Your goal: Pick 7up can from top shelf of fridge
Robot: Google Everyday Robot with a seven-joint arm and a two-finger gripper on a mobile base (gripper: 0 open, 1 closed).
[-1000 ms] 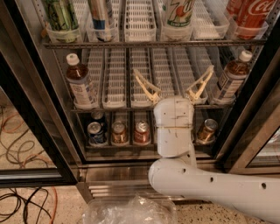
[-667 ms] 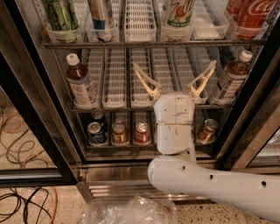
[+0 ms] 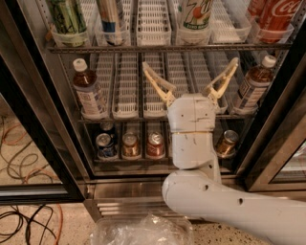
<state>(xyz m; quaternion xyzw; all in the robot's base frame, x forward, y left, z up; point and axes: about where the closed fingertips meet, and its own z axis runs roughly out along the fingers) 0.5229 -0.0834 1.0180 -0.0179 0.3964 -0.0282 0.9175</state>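
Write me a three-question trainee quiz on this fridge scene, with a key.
1. Multiple choice: where is the pincer? A) in front of the middle rack, below the 7up can; B) clamped on a brown bottle; C) down by the floor cables.
2. True or false: the pincer is open and holds nothing.
3. Fill in: the red can at the right end of the top shelf is a ___ can.
Key: 1 A; 2 true; 3 Coca-Cola.
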